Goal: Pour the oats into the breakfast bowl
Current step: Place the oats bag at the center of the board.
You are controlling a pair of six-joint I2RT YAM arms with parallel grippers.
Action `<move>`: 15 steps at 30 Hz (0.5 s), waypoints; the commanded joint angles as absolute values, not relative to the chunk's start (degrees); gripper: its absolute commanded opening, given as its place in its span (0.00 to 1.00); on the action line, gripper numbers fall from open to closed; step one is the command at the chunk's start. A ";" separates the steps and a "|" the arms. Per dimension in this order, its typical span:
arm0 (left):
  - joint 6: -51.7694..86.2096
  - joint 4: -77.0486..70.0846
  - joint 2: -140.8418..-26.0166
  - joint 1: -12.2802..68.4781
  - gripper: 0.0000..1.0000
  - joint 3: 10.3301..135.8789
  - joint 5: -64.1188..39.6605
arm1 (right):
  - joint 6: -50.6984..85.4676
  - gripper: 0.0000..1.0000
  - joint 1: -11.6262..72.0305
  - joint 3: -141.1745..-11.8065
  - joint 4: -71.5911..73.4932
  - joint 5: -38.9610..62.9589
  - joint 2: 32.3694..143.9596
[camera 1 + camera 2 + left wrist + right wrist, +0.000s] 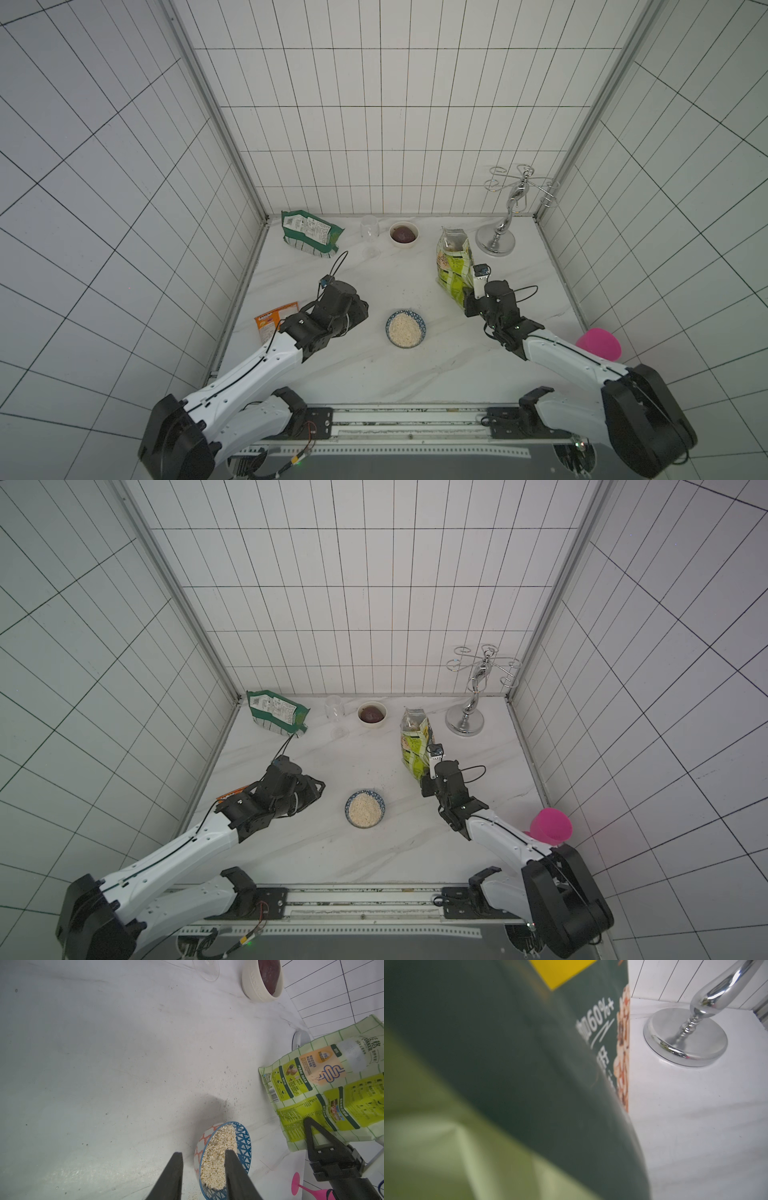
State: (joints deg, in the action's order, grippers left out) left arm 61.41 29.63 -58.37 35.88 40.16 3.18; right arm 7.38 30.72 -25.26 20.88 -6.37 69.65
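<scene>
Left wrist view: left tool [203, 1153] has two black tapered fingers standing apart with nothing between them, and the blue bowl [243, 1142] sits just beyond the tips. Bowls, two. This one is round and glazed, blue with a white triangle mesh and an orange-and-white patch on one side, filled with pale flaky oats [214, 1147]; it stands in the middle of the worktop [353, 374], between the arms. The white bowl [404, 234] is smooth, dark purple-brown inside, at the back. Soft packs, three: a lime-green and white pouch [454, 266], glossy, creased, top open; a dark green bag [309, 232], crinkled, back left; an orange packet [272, 322], flat, partly under the left arm. Right tool [467, 302] is clamped on the pouch's lower corner; cannot tell whether the pouch touches the worktop. Glasses, two: a clear glass [370, 232], stemmed; a pink glass [598, 344] at the right edge. One chrome stand [496, 243]: round base, curved stem, wire loops. Worktop is white and marble-veined.
</scene>
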 commanded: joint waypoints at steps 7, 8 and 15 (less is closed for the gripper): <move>60.64 27.74 -54.50 35.67 0.44 36.57 6.18 | 14.63 0.48 30.86 -17.32 34.18 -5.46 68.54; 60.48 27.77 -54.36 35.63 0.45 36.61 6.57 | 15.02 0.52 31.11 -16.80 33.11 -5.49 67.34; 59.35 27.79 -54.80 35.66 0.49 37.01 7.28 | 16.49 0.81 33.29 -16.35 14.86 -7.00 51.02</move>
